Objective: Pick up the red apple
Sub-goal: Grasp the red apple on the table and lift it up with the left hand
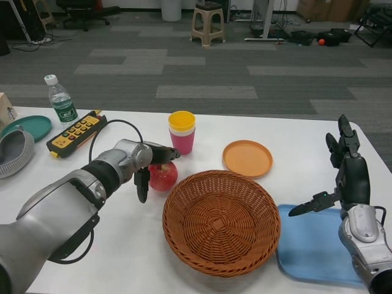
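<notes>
Nearest, at the lower right of the frame, a blue tray (312, 248) lies on the white surface (122, 245). The right hand (343, 168) is raised over the tray's far edge with its fingers spread and nothing in them. In the lower middle sits a big brown woven basket (222, 220).

Just past the basket's left rim, near the middle of the frame, is the red apple (164, 176). It stands on the surface, round, with no long side to line up with. The left hand (147, 164) is right at the apple, on its left side and over its top. One finger hangs down beside the apple and others reach across above it. The hand is curled partly round the apple, but I cannot tell if it is squeezing it yet or only touching. The left hand is much nearer than the right, so I think it should do the lifting, with the fingers closing in from the left and top.

The hand hides the apple's left side, and the apple's bottom is hard to see.

Farther back are an orange plate (248, 157), stacked yellow and pink cups (182, 131), a yellow remote (76, 131) and a water bottle (61, 100) at the upper left.
</notes>
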Motion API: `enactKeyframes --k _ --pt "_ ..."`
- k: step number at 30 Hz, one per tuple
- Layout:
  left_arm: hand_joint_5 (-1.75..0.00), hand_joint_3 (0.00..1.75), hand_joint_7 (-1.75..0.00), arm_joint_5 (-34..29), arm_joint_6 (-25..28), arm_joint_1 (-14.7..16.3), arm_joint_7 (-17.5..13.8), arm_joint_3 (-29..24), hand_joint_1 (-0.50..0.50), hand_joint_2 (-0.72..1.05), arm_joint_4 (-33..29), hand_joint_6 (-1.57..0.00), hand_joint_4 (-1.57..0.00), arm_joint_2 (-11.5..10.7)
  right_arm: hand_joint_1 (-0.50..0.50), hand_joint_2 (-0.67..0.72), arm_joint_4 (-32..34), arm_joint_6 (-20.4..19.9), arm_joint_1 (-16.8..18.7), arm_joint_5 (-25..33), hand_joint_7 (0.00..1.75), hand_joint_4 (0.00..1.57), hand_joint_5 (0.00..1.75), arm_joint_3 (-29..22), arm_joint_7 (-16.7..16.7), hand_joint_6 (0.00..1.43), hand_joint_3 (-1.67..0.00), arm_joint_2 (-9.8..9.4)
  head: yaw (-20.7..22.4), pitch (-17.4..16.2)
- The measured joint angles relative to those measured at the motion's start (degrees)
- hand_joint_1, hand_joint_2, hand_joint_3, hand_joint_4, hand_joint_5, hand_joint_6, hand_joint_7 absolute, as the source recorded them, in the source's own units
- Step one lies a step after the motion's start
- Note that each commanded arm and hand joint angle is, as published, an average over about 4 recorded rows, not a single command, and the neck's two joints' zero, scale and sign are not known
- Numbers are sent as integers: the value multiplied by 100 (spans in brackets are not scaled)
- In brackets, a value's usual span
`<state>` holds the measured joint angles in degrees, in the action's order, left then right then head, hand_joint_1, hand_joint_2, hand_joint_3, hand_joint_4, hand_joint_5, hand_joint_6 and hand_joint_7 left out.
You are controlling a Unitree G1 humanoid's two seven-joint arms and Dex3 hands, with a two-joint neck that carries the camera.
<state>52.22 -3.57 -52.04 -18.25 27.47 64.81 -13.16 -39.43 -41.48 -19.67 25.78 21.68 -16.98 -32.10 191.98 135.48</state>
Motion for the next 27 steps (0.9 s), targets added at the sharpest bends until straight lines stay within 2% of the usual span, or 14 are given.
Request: enactKeyframes --k 4,8,11,15,18,22,25,27 --pt "-105 0 -28 156 111 1 142 -128 -50 25 13 0 0 154 -33 39 -1 0 0 0 0 20 0 -2 0 0 0 7 -12 -1" --pt "-105 0 -31 467 161 5 294 -433 -50 38 26 0 0 297 -33 41 -1 0 1 0 0 20 0 -16 0 0 0 10 -21 -9" --pt "-103 0 -42 508 169 6 309 -487 -50 49 41 0 0 348 -33 41 -1 0 1 0 0 20 0 -24 0 0 0 11 -21 -9" --pt "-113 4 -80 581 178 12 319 -443 -50 67 175 0 0 385 -33 38 -1 0 2 0 0 20 0 -54 0 0 0 11 -20 -43" --pt "-113 9 -99 584 180 22 318 -399 -50 72 245 0 0 401 -33 39 -1 0 2 0 0 20 0 -60 0 0 0 12 -19 -60" --pt "-113 17 -140 583 184 27 307 -197 -50 78 280 -2 0 402 -33 41 -1 0 3 0 0 20 0 -62 0 0 0 12 -21 -79" --pt "-113 24 -155 570 186 24 278 73 -50 78 289 -5 0 401 -33 41 -1 0 3 0 0 20 0 -66 0 0 0 13 -17 -83" --pt "-118 35 -162 555 186 20 242 186 -50 76 284 -5 0 400 -33 41 -1 0 4 0 0 20 0 -68 0 0 0 13 -17 -85"
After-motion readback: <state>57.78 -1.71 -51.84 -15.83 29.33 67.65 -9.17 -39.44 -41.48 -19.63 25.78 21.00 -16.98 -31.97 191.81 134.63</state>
